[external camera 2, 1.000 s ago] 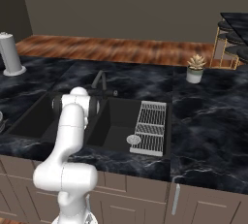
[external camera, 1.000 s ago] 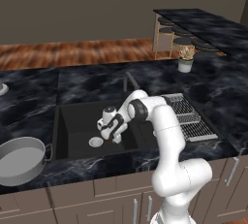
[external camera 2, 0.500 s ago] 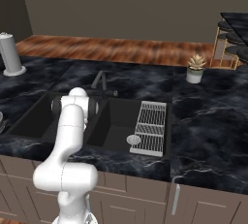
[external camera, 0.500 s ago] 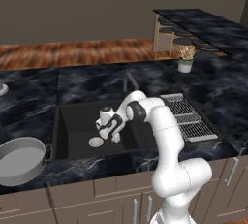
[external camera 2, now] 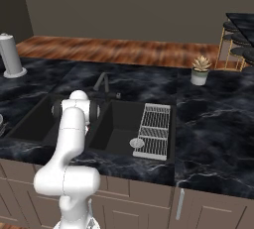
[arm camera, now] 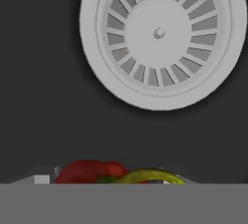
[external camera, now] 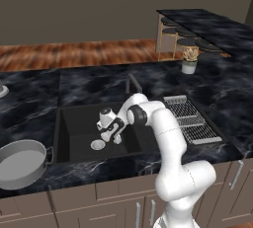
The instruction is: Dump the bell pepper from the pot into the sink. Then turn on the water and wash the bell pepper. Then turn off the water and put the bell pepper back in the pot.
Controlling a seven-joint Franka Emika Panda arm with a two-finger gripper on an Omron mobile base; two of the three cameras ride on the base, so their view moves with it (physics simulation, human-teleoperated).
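Down in the left basin of the sink (external camera: 74, 123), the end effector (external camera: 109, 134) has begun narrowing around the bell pepper (arm camera: 92, 170) beside the drain (arm camera: 162, 36); grip unconfirmed. Pot (external camera: 20, 165) waits on the counter (external camera: 29, 98).

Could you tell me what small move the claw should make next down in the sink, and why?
Probably finish closing on the pepper before lifting. The hand view shows it right at the claw, near the drain on the sink floor, while the pot waits on the counter to the left. Whether the claw already grips isn't clear.
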